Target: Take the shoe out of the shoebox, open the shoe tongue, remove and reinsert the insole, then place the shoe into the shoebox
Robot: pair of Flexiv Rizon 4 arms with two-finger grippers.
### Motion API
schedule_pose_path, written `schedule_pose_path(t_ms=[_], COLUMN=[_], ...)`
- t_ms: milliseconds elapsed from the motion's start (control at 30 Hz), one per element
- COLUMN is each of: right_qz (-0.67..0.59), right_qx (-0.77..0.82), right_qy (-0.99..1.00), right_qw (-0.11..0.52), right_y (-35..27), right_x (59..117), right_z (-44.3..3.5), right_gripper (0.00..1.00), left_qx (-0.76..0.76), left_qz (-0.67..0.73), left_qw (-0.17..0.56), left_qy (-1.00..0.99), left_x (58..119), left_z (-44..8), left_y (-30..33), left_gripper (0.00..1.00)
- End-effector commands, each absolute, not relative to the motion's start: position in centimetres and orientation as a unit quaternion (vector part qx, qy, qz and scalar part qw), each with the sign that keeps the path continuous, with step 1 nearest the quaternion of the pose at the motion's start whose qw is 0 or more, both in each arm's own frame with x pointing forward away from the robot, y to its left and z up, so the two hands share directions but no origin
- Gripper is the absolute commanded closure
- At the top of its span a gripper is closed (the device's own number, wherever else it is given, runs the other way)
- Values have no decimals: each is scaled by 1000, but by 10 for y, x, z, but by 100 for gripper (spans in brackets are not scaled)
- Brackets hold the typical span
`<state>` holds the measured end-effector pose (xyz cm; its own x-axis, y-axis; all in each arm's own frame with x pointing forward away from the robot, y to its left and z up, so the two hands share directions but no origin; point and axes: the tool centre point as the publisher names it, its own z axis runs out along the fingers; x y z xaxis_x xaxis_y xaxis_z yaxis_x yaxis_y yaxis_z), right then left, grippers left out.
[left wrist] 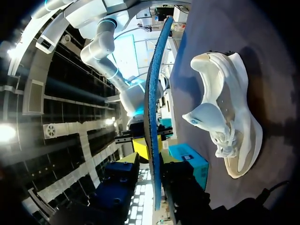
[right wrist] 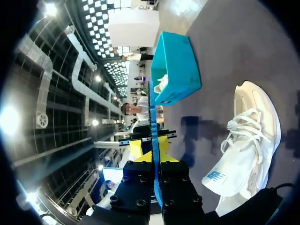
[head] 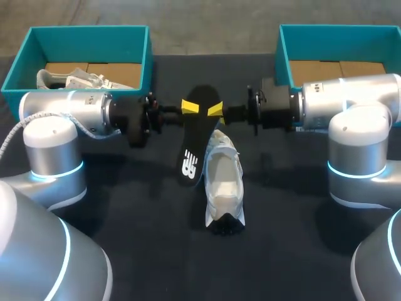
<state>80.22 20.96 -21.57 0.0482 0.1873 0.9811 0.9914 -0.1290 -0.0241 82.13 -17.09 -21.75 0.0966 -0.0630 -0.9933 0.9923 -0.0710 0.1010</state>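
- Left gripper (head: pixel 190 107): comes in from the left side of the table to the middle. Its fingers are closed on one long edge of the insole (head: pixel 195 141), near the insole's far end.
- Left gripper (left wrist: pixel 151 152), own wrist view: the insole (left wrist: pixel 151 93) appears edge-on as a thin blue strip running out between the two fingers.
- Right gripper (head: pixel 215 111): comes in from the right and faces the left gripper. Its yellow tips pinch the opposite edge of the same end of the insole.
- Right gripper (right wrist: pixel 152 145), own wrist view: the insole (right wrist: pixel 151 112) stands edge-on between the yellow tips, which press it from both sides.
- Insole: black on the face turned to the head camera, with a white mark near its near end. It slopes down from the grippers toward the near side. Whether its near end touches the table (head: pixel 144 207) cannot be told.
- Shoe (head: pixel 223 179): white, on the table just beside the insole on the right arm's side, outside both boxes. It also shows in the left wrist view (left wrist: pixel 229 108) and the right wrist view (right wrist: pixel 251 140), its laces visible.
- Left box (head: pixel 88 28) (right wrist: pixel 176 70): teal, at the far left, with a second shoe (head: pixel 75 79) inside; seen beyond the right gripper.
- Right box (head: pixel 338 27): teal, at the far right, behind the right arm; seen beyond the left gripper (left wrist: pixel 190 161).
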Motion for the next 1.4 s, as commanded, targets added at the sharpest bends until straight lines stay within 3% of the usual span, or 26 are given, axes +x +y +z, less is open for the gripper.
schedule_pose_path(t_ms=[33, 100, 467, 500, 1400], right_qz=[-471, -471, -470, -471, -449], right_qx=[-585, -585, -585, -586, -648], right_qy=[-504, -504, -503, -502, -500], right_qw=[427, 427, 428, 429, 359], right_y=[212, 212, 211, 211, 151], right_x=[803, 803, 804, 804, 759], right_z=[-217, -217, -217, -217, -215], right_gripper=[100, 100, 100, 0, 0], left_qx=[527, 525, 526, 526, 529], left_qz=[-507, -507, -506, -506, -506], left_qw=[521, 521, 519, 518, 473], left_qy=[441, 442, 445, 446, 491], left_x=[822, 822, 823, 823, 788], left_z=[-219, -219, -221, -222, -208], left_y=[-174, -175, -178, -178, -164], left_gripper=[87, 100, 100, 100, 100])
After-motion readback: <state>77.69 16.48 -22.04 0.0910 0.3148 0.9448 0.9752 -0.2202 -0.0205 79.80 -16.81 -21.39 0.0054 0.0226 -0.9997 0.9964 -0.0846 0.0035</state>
